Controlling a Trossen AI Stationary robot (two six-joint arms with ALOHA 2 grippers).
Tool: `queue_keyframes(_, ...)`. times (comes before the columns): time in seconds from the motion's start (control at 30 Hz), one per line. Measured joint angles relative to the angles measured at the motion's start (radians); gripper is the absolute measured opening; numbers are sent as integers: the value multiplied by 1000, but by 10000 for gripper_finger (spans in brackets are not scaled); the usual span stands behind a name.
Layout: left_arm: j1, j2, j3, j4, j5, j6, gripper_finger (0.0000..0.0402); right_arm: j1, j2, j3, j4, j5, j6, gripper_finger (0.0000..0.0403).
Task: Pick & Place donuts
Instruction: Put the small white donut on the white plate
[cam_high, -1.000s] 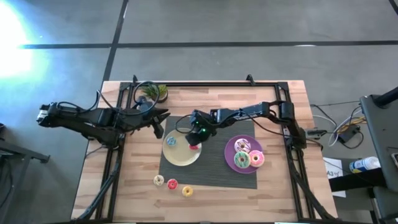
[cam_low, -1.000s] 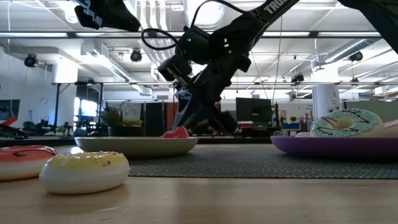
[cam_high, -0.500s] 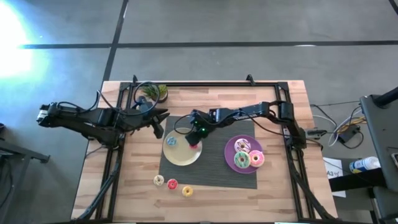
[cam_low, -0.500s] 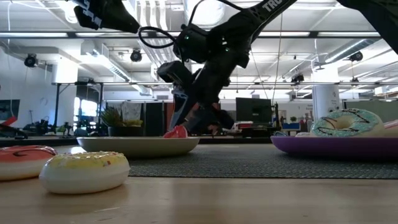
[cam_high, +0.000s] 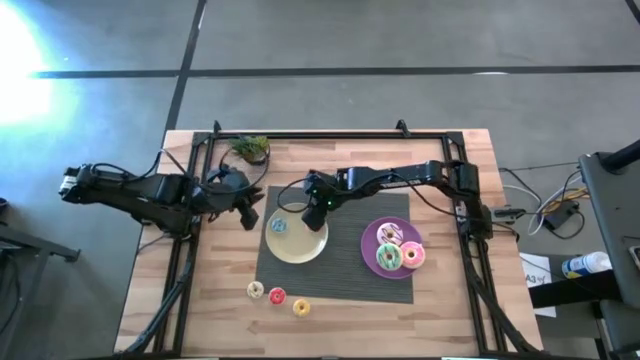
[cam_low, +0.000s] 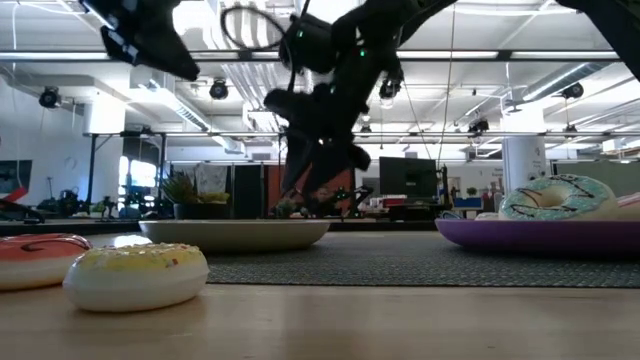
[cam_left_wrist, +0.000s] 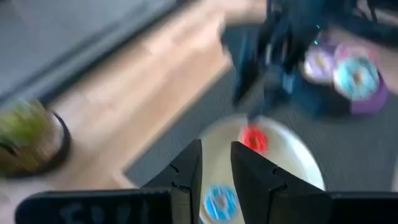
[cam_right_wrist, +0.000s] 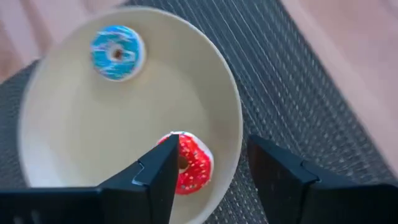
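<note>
A red sprinkled donut (cam_right_wrist: 188, 167) and a blue donut (cam_right_wrist: 117, 52) lie flat on the yellow plate (cam_high: 295, 245). My right gripper (cam_right_wrist: 211, 149) hangs open just above the plate's right rim, its fingers pointing down over the red donut without touching it. The purple plate (cam_high: 372, 240) holds a white-sprinkled donut (cam_high: 388, 234), a green donut (cam_high: 388, 258) and a pink donut (cam_high: 412, 254). Cream (cam_high: 256, 290), orange-red (cam_high: 277, 296) and yellow (cam_high: 301, 307) mini donuts lie on the wood near the front. My left gripper (cam_high: 250, 213) hovers left of the yellow plate, its fingers a narrow gap apart and holding nothing.
Both plates sit on a dark woven mat (cam_high: 340, 275) in the middle of the table. A small potted plant (cam_high: 250, 149) stands at the far left, beside the left arm. A black frame (cam_high: 330, 135) runs along the far edge and down both sides.
My right gripper has opened and let go of the red donut, which leaned on the yellow plate's right rim and now lies flat inside it. The gripper has risen and drawn back a little toward the far edge. My left gripper has shifted slightly toward the near edge.
</note>
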Motion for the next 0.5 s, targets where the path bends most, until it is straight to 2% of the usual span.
queue_keyframes(0.1, -37, 4, -3, -99, 55, -79, 60, 14, -46, -1, -8, 52, -50, 175)
queue_keyframes(0.23, -124, 12, -48, -169, 63, -219, 60, 51, -134, -4, -50, 199, -99, 170)
queue_keyframes(0.37, -214, 36, -136, -136, 101, -384, 60, 98, -216, -10, -142, 339, -91, 169)
queue_keyframes(0.5, -290, 79, -222, -26, 142, -514, 60, 131, -286, -30, -206, 378, -37, 169)
